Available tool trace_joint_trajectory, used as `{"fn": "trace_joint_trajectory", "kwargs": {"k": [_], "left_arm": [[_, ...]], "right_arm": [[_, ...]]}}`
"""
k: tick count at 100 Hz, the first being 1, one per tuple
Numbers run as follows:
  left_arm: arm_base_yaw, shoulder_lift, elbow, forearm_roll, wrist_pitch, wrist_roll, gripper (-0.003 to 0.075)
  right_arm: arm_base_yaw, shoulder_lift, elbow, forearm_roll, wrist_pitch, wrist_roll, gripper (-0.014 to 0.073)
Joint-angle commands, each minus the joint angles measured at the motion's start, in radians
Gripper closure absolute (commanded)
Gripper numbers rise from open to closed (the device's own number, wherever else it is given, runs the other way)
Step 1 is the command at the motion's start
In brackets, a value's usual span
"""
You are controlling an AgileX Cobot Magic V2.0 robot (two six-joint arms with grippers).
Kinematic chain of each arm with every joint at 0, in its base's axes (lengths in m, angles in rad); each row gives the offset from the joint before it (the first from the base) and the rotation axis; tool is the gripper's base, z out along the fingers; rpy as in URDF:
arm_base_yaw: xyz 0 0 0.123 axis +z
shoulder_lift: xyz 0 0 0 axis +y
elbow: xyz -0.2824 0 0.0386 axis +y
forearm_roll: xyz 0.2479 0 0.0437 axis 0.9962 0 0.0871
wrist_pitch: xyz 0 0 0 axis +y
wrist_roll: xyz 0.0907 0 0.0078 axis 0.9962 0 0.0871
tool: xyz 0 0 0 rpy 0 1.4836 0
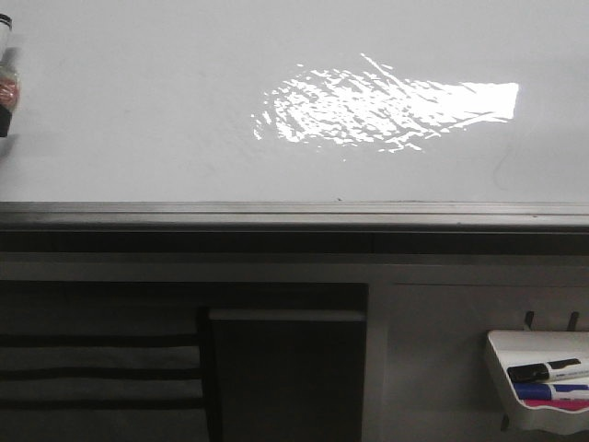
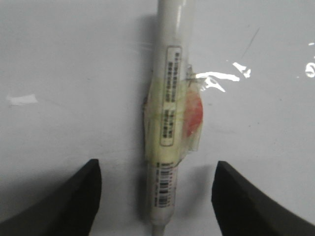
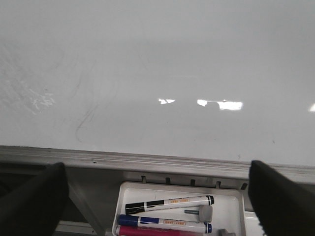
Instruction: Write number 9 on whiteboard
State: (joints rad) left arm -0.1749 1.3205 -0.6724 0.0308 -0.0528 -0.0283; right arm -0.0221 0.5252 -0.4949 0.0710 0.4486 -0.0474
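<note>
The whiteboard (image 1: 138,110) fills the upper front view, with a bright glare patch and a grey bottom rail (image 1: 294,216). No number 9 shows on it; only faint grey smudges (image 3: 83,120) show in the right wrist view. A white marker (image 2: 167,123), wrapped in clear tape with a red spot, lies against the board (image 2: 59,59). It also shows at the far left edge of the front view (image 1: 7,78). My left gripper (image 2: 157,166) is open around the marker's lower end, both fingers well apart from it. My right gripper (image 3: 156,167) is open and empty, facing the rail (image 3: 147,162).
A small white tray (image 1: 502,345) hangs below the rail at the right. It holds a black-capped marker (image 3: 167,204), a blue one (image 3: 167,223), a magenta one (image 3: 147,232) and a grey knob with a screw (image 3: 204,212). Dark panels lie under the rail.
</note>
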Motion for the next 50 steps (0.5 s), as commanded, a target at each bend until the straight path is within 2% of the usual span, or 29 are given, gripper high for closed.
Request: {"fn": "trace_joint_trajectory", "kwargs": {"k": [1, 26, 50], "left_arm": [[-0.01, 0.006, -0.033, 0.007, -0.083, -0.003, 0.0282], [-0.01, 0.045, -0.033, 0.015, -0.089, -0.003, 0.03], [-0.01, 0.045, -0.033, 0.015, -0.089, -0.003, 0.0538]], "right_arm": [[-0.006, 0.012, -0.035, 0.001, -0.069, -0.006, -0.0063], [-0.006, 0.012, -0.035, 0.001, -0.069, -0.006, -0.0063], [-0.006, 0.012, -0.035, 0.001, -0.069, -0.006, -0.0063]]}}
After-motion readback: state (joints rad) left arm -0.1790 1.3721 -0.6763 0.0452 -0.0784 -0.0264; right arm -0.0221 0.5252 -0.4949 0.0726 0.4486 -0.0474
